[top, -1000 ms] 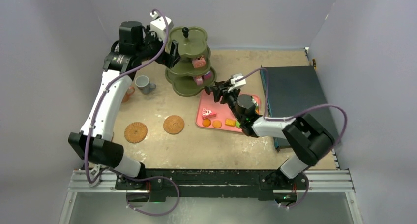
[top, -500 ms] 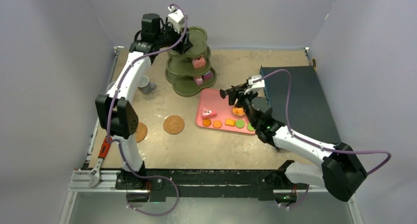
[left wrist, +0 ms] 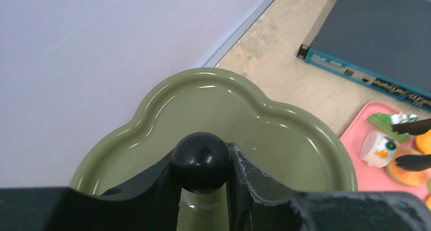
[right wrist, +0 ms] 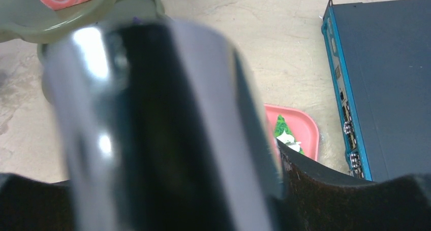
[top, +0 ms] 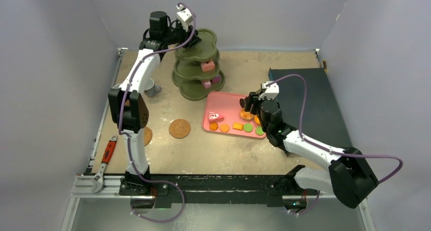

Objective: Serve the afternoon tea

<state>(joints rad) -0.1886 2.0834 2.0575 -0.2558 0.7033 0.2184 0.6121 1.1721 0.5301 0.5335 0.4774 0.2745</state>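
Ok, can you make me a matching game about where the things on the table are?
Things:
1. black knob
2. grey cup
3. wrench
4. pink tray

Places:
A. in the near left corner
B. right of the olive stand, with flat pastries on it
C. between the left gripper's fingers
D. left of the olive stand

Pairs: 1-C, 2-D, 3-A, 4-B.
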